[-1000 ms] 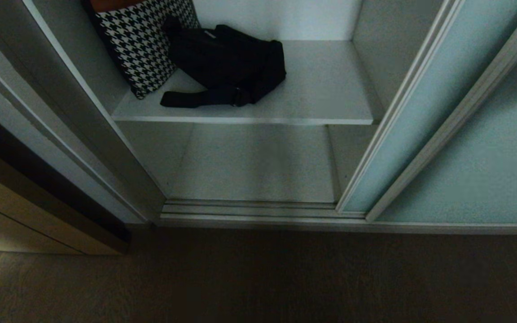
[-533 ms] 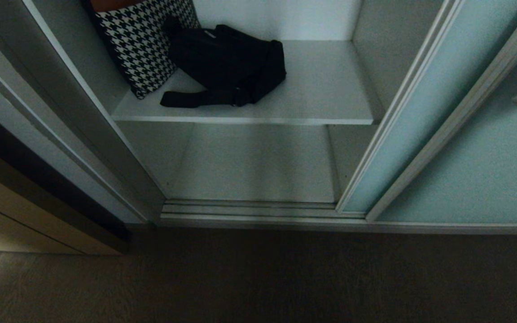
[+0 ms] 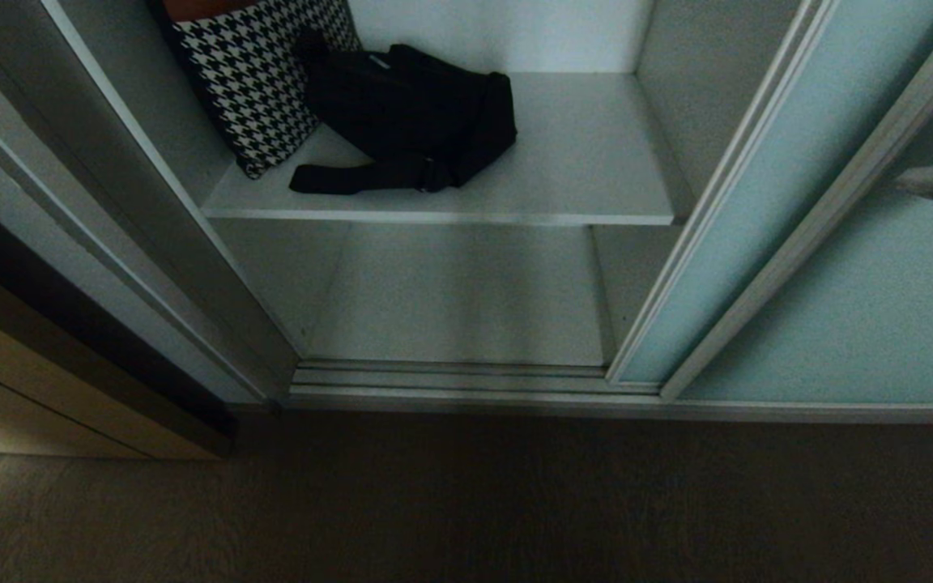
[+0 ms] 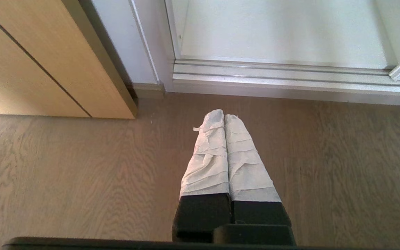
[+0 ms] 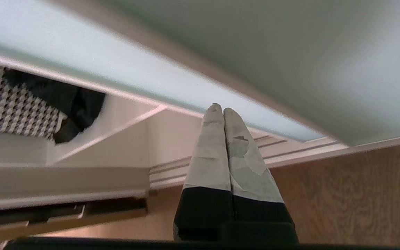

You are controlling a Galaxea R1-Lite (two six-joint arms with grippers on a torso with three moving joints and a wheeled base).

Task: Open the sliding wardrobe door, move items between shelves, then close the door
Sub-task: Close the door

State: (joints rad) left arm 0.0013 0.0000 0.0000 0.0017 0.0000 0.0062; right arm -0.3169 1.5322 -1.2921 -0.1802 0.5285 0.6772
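Door step complete: sliding wardrobe door stands slid to the right, compartment exposed. Step in hand: transfer of items. Black bag lies far left on the upper shelf, leaning on a houndstooth cushion; long axis left-right, strap end pointing near-left. Right end effector clenched, empty, near the door; it must open and reach left. Left end effector clenched, empty, over the floor
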